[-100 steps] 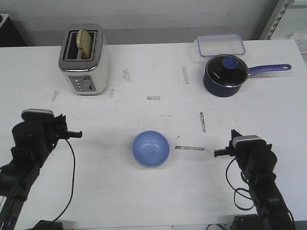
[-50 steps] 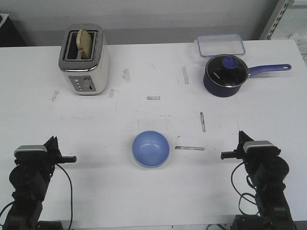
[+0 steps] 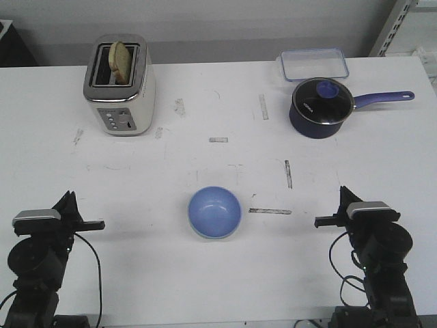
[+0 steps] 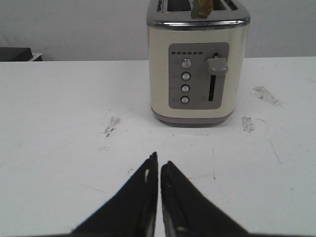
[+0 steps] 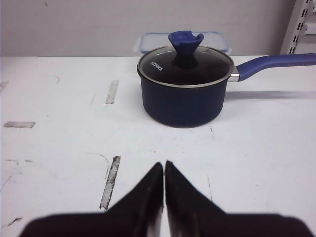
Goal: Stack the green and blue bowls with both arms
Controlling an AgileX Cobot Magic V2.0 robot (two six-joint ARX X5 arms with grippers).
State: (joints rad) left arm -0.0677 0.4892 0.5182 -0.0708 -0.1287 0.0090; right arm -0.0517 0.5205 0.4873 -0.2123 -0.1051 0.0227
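Front view: the blue bowl [image 3: 215, 212] sits mid-counter [image 3: 205, 102], between the left gripper [image 3: 95, 224] and right gripper [image 3: 322, 221], touching neither; no green bowl is in view. Left wrist view: jaws pressed together, toaster [image 4: 197, 59] top cut off, button labels unreadable. Right wrist view: jaws pressed together, saucepan [image 5: 185, 84] lid reads KONKA, handle cut off.

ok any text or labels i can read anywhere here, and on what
"KONKA": white lettering on the glass lid of the dark blue saucepan, clear in the right wrist view only.
Toaster control panel: small marks beside the buttons and lever, too small to read.
Blue bowl and clear container: no text visible.
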